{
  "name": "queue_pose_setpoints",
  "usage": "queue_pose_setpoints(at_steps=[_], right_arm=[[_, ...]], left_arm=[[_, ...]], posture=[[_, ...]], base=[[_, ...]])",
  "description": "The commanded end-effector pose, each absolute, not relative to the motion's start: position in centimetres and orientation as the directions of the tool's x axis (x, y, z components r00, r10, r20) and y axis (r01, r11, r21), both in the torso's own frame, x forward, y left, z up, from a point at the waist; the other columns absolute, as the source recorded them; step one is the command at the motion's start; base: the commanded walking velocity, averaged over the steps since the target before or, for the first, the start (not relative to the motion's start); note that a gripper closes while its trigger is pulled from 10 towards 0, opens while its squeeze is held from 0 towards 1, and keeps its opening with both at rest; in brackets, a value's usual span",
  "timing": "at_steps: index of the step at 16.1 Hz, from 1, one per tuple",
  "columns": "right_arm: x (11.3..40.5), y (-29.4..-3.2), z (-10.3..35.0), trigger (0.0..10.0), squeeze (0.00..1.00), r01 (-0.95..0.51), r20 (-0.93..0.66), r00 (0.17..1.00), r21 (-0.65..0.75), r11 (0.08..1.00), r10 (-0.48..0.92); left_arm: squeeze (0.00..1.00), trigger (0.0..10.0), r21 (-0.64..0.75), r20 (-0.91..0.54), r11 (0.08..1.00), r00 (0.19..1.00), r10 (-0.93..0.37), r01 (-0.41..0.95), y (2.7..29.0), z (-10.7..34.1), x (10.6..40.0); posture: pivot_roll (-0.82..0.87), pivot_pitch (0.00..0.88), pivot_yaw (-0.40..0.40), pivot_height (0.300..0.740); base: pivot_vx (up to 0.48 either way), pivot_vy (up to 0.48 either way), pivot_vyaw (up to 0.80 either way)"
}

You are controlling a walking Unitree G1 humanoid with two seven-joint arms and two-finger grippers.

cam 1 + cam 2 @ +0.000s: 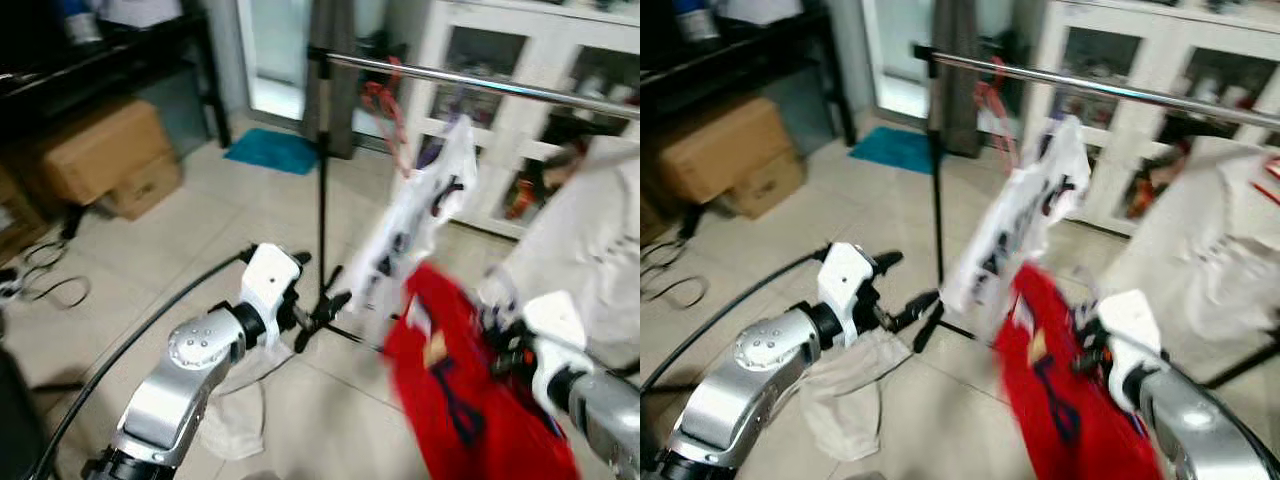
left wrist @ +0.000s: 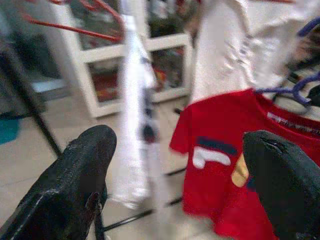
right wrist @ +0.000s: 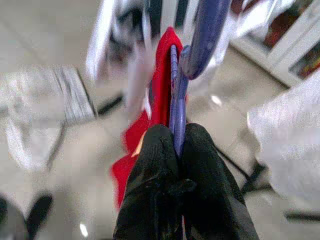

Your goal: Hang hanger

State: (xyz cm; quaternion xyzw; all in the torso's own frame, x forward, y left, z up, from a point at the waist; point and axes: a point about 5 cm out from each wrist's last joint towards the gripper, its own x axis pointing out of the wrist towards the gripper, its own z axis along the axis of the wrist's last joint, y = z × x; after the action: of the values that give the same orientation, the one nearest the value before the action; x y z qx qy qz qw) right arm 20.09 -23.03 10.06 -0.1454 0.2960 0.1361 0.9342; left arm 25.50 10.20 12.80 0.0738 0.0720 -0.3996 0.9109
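A red T-shirt (image 1: 460, 400) hangs on a purple hanger (image 3: 192, 45), low on the right and below the metal rail (image 1: 500, 85). My right gripper (image 3: 177, 135) is shut on the hanger's purple bar; its white wrist (image 1: 550, 325) sits beside the shirt. Nothing lies between the wide-apart fingers of my open left gripper (image 1: 908, 282), which is raised near the rack's black pole (image 1: 322, 180), left of the shirt. A white printed shirt (image 1: 420, 220) hangs from the rail on a purple hanger (image 1: 385, 110).
Another white garment (image 1: 590, 240) hangs at the right. A white glass-door cabinet (image 1: 520, 130) stands behind the rail. Cardboard boxes (image 1: 100, 155) and cables (image 1: 50, 285) lie at the left, a teal mat (image 1: 270, 150) by the door, and a grey cloth (image 1: 235, 410) on the floor.
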Motion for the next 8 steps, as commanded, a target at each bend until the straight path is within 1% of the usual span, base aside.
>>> queue_pose_setpoints(at_steps=[1, 2, 3, 4, 5, 7, 8], right_arm=[[19.8, -23.2, 9.5, 0.0, 0.00, -0.365, -0.631, 0.761, -0.227, 0.903, 0.149], [19.8, -23.3, 9.1, 0.0, 0.00, -0.395, -0.638, 0.756, -0.266, 0.879, 0.146], [20.3, -22.4, 9.3, 0.0, 0.00, -0.415, -0.599, 0.770, -0.209, 0.885, 0.220], [21.2, -20.9, 10.0, 0.0, 0.00, -0.420, -0.523, 0.796, -0.115, 0.900, 0.304], [21.9, -19.6, 10.7, 0.0, 0.00, -0.434, -0.459, 0.811, -0.059, 0.899, 0.362], [23.1, -17.6, 11.8, 0.0, 0.00, -0.465, -0.371, 0.819, 0.018, 0.885, 0.438], [23.7, -16.1, 12.7, 0.0, 0.00, -0.505, -0.302, 0.809, 0.084, 0.859, 0.505]], left_arm=[[1.00, 10.0, 0.076, -0.235, 0.652, 0.649, -0.723, 0.754, 10.1, 12.1, 25.1], [1.00, 10.0, 0.078, -0.237, 0.652, 0.649, -0.723, 0.754, 10.1, 12.1, 25.0], [1.00, 10.0, 0.071, -0.232, 0.654, 0.650, -0.724, 0.754, 10.1, 12.2, 25.0], [1.00, 10.0, 0.061, -0.223, 0.650, 0.645, -0.731, 0.757, 9.9, 12.3, 24.9], [1.00, 10.0, 0.053, -0.216, 0.645, 0.640, -0.738, 0.762, 9.6, 12.3, 24.9], [1.00, 10.0, 0.049, -0.215, 0.639, 0.633, -0.744, 0.768, 9.1, 12.3, 25.0], [1.00, 10.0, 0.064, -0.220, 0.642, 0.639, -0.738, 0.764, 8.7, 12.2, 25.4]], posture=[[0.00, 0.020, 0.022, 0.740], [0.00, 0.021, 0.020, 0.740], [0.00, 0.022, 0.018, 0.740], [0.01, 0.028, 0.015, 0.740], [0.01, 0.031, 0.014, 0.740], [0.01, 0.041, 0.006, 0.740], [0.02, 0.047, 0.001, 0.740]], base=[[0.000, 0.000, 0.00], [0.000, 0.000, 0.00], [0.000, 0.000, 0.00], [0.000, 0.000, 0.00], [0.000, 0.000, 0.00], [0.000, 0.000, 0.00], [0.000, 0.000, 0.00]])
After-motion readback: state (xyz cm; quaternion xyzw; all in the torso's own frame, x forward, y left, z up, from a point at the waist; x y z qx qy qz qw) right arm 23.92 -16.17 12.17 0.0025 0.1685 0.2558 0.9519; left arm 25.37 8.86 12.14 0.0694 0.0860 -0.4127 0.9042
